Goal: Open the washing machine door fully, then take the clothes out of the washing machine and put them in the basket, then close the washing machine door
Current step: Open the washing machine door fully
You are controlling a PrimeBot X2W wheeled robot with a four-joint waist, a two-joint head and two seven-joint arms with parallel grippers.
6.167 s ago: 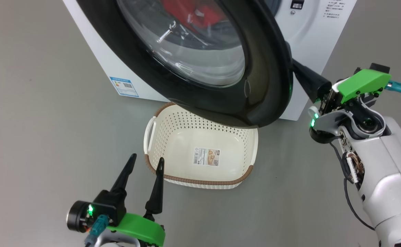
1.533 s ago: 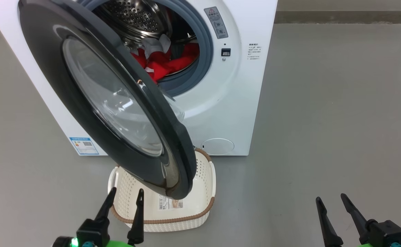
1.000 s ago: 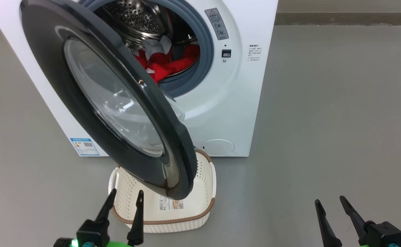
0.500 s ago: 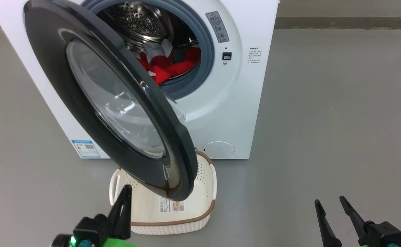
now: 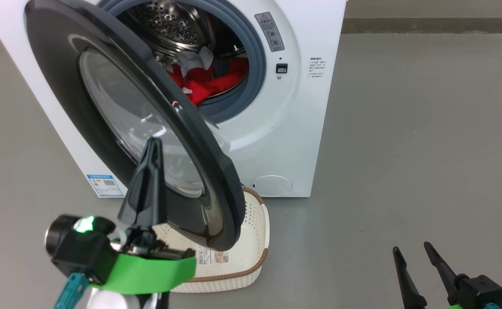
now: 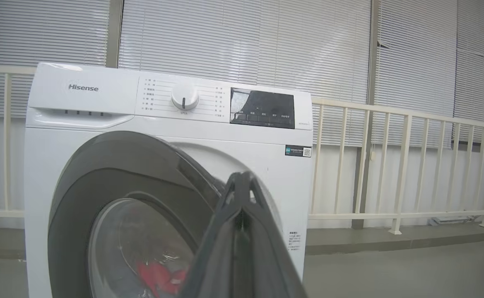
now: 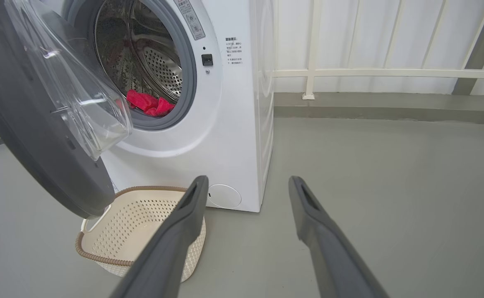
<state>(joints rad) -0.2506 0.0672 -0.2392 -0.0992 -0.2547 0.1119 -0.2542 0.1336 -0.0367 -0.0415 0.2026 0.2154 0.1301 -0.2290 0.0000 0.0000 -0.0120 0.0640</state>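
In the head view, the large round washing machine door (image 5: 104,98), with its wide glossy black rim and bulging clear glass centre, is seen partly open. It is hinged at the view's left, and its free edge is swung out toward the camera. The white boxy front-loading washing machine (image 5: 276,141) is faced squarely, its round port and perforated steel drum exposed. The bright red clothes (image 5: 210,83) with white parts are heaped low in the drum. The small cream-white perforated plastic basket (image 5: 257,223) with a brown woven-look rim is set on the grey floor before the machine, partly hidden under the door's lower edge. The left tool (image 5: 153,148) is clenched on nothing, its fingers pointing up before the door's glass; contact cannot be told. The right tool (image 5: 410,249) is released at the lower right, well apart from the machine. In the left wrist view, the pressed-together fingers are seen against the door's rim, and red cloth is glimpsed through the glass. In the right wrist view, the door's inner glass bulge is turned toward the port, and the spread fingers point at the machine's base beside the basket.
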